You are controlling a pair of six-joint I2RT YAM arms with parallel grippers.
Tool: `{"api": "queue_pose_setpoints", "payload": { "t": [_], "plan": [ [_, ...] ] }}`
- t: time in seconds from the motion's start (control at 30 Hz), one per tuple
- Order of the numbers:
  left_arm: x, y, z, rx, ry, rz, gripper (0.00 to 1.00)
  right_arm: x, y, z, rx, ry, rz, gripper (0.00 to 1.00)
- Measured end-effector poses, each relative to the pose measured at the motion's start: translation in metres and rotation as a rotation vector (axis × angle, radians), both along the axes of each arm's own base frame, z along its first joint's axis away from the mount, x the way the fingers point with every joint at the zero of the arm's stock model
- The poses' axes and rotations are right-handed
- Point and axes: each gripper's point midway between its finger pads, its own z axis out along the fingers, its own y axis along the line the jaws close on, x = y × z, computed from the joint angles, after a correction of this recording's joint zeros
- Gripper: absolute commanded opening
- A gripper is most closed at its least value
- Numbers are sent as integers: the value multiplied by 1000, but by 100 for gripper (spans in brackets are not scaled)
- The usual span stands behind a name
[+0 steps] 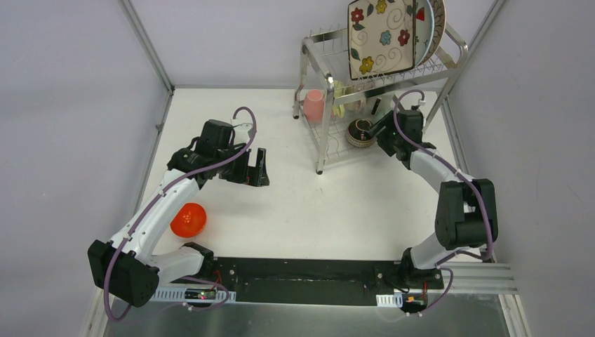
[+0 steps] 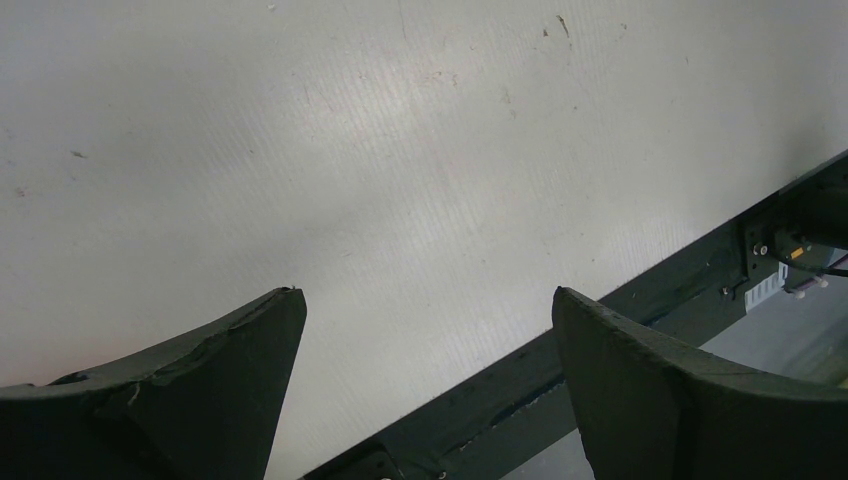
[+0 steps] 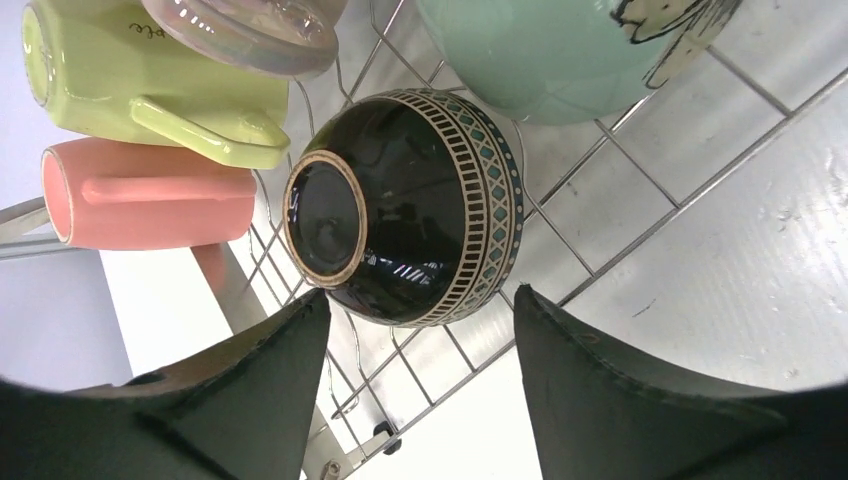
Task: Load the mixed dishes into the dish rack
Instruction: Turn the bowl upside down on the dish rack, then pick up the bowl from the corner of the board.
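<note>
The silver dish rack [image 1: 322, 144] stands at the far right. Its top tier holds the square floral plate [image 1: 382, 35] with a round plate [image 1: 436, 21] behind it. On the lower wire shelf [image 3: 600, 150] lie a dark brown patterned bowl [image 3: 410, 205], upside down, a mint bowl [image 3: 540, 50], a pink cup [image 3: 150, 195], a yellow-green cup [image 3: 130, 85] and a pale cup [image 3: 240, 30]. My right gripper [image 3: 420, 300] is open, its tips just short of the brown bowl [image 1: 360, 132]. An orange bowl [image 1: 188, 220] sits on the table under my left arm. My left gripper [image 1: 256, 168] is open and empty.
The white table [image 2: 400, 150] lies under the left gripper [image 2: 428, 292], with the black base rail [image 2: 640, 300] at its near edge. Grey walls and corner posts [image 1: 144, 42] enclose the table. The pink cup [image 1: 313, 105] is at the rack's left end.
</note>
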Motion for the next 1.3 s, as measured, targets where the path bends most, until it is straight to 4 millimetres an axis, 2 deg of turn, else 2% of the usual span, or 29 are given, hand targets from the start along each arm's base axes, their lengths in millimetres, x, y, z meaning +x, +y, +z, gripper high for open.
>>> {"api": "queue_pose_setpoints", "payload": {
  "t": [0.2,0.4,0.57,0.7,0.87,0.93,0.97,1.13,1.3],
  "plan": [
    [1,2,-1,8,-3,8,99,-8,-5,9,-51,-4,18,64],
    [10,17,-1,71,-42,81,99,-19,-8,18,-96,-20,57,69],
    [15,32,5,107,-82,171,99,-45,-13,31,-142,-55,90,75],
    [18,43,0,128,-67,272,99,-68,-17,43,-172,-85,108,77],
    [12,73,-25,171,20,499,90,-100,-21,60,-193,-134,130,83],
    [8,88,-31,192,51,600,86,-109,-20,65,-194,-152,142,98],
    [6,97,-34,205,69,671,85,-114,-20,67,-194,-159,149,100],
    [-7,126,-43,259,132,890,81,-140,-18,69,-188,-174,186,100],
    [-22,148,-60,321,223,1057,79,-155,-14,74,-173,-197,212,100]
  ]
}}
